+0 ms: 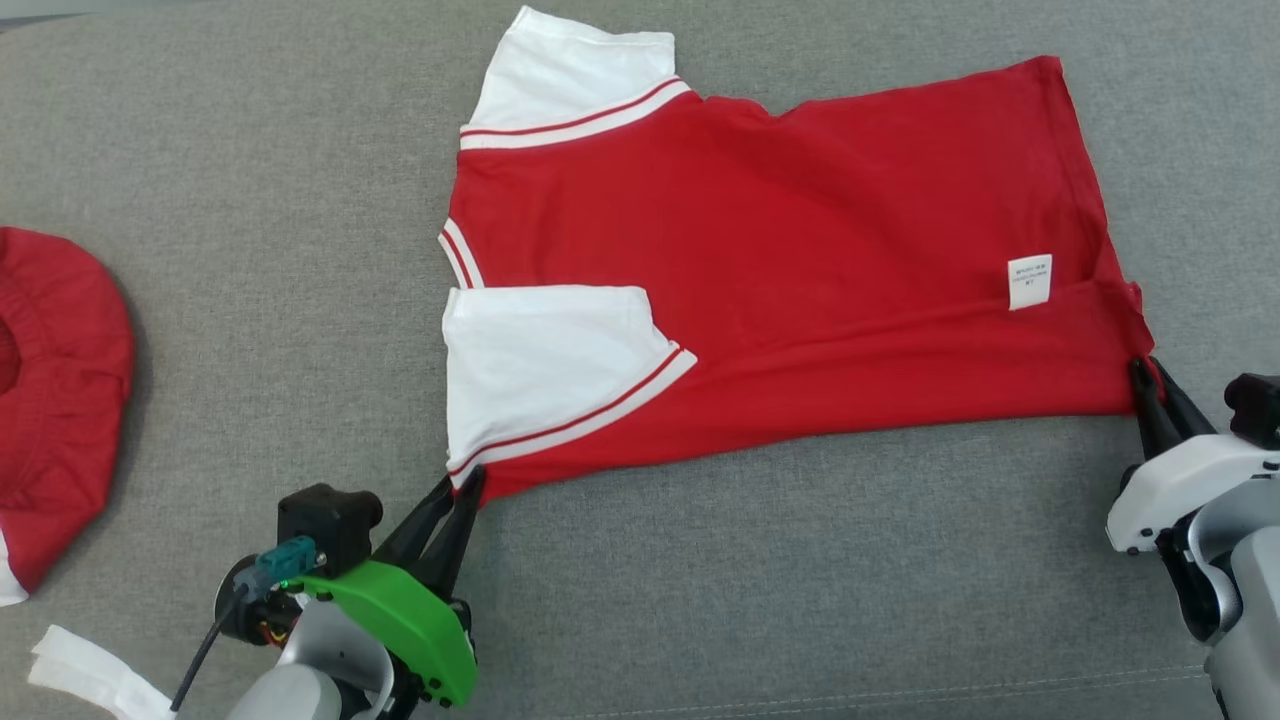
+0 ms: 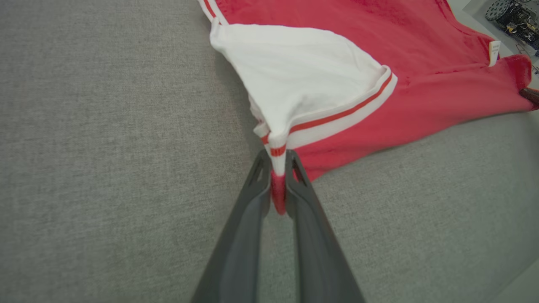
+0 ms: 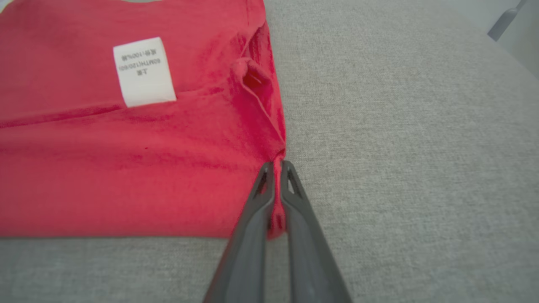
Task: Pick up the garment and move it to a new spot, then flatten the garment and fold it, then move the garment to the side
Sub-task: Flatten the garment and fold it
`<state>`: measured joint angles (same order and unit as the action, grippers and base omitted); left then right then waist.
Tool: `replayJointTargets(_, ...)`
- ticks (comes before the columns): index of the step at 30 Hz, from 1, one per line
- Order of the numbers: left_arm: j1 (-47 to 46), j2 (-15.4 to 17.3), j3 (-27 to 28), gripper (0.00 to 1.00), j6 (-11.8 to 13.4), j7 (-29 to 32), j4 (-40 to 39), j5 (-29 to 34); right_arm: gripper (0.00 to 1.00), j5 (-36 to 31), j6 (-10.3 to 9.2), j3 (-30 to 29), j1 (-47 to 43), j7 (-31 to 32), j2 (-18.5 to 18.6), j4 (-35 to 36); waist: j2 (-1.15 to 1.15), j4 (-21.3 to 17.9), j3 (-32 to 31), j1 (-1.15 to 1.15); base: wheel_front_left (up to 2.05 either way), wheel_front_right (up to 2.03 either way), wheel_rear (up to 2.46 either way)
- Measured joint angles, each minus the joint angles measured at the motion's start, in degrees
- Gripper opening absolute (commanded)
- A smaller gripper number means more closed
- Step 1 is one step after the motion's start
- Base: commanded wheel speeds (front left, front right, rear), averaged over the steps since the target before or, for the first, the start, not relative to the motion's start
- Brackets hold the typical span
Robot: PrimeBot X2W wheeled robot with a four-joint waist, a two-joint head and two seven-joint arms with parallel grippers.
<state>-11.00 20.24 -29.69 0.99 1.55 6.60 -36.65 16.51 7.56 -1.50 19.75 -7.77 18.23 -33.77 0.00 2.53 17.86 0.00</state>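
The garment [image 1: 780, 260] is a red T-shirt with white sleeves and red-white trim, lying spread on the grey cushion with a white label near its hem. My left gripper [image 1: 470, 482] is shut on the garment's near shoulder corner; in the left wrist view [image 2: 278, 162] red and white cloth is pinched between the fingers. My right gripper [image 1: 1148, 368] is shut on the near hem corner at the right; in the right wrist view [image 3: 276, 168] red fabric is clamped between the fingers [image 3: 294, 198]. The near sleeve [image 2: 303, 75] lies folded onto the body.
Another red garment [image 1: 55, 390] lies bunched at the left edge of the grey cushion [image 1: 250, 250]. A white strip of cloth [image 1: 95, 675] sits at the lower left corner. Open grey surface stretches in front of the shirt.
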Motion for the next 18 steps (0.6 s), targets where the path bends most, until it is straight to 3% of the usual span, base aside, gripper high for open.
replayJointTargets(9,6.3,3.8,-1.0,0.00,1.3,2.4,-5.4,0.5,0.00,1.4,0.00,0.2,-8.4,2.7,1.5,6.7,0.00,-0.9,-2.1,0.00,0.00,0.00,0.00)
replayJointTargets(18,10.3,4.2,-2.3,0.00,3.5,3.5,-7.6,0.5,0.00,0.7,0.00,-2.7,-17.1,5.9,-0.2,14.2,0.00,-0.9,-3.3,0.00,0.00,0.00,0.00)
